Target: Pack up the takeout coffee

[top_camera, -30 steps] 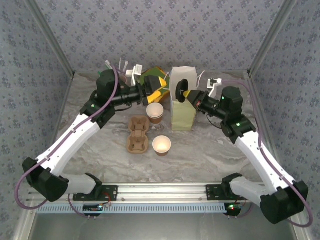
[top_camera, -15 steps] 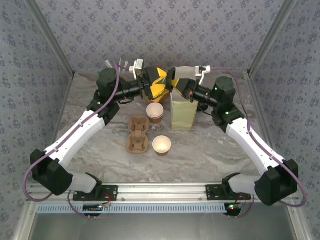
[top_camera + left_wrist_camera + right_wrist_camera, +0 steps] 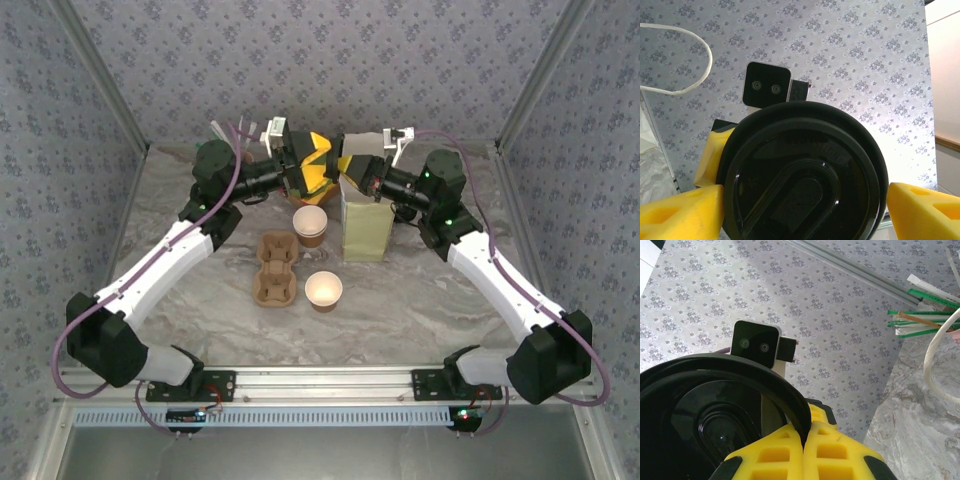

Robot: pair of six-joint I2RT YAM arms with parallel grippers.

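Right wrist: my right claw [image 3: 804, 442] pinches the coffee lid [image 3: 715, 410] at its black rim.
Left claw [image 3: 802, 212]: wide, flanking the lid; gripping or not, I cannot tell.

takeout coffee lid [image 3: 805, 185], round, glossy black plastic, standing on edge, up in the air

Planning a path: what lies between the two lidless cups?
Nothing: the top view shows bare table between the far cup and the near cup.
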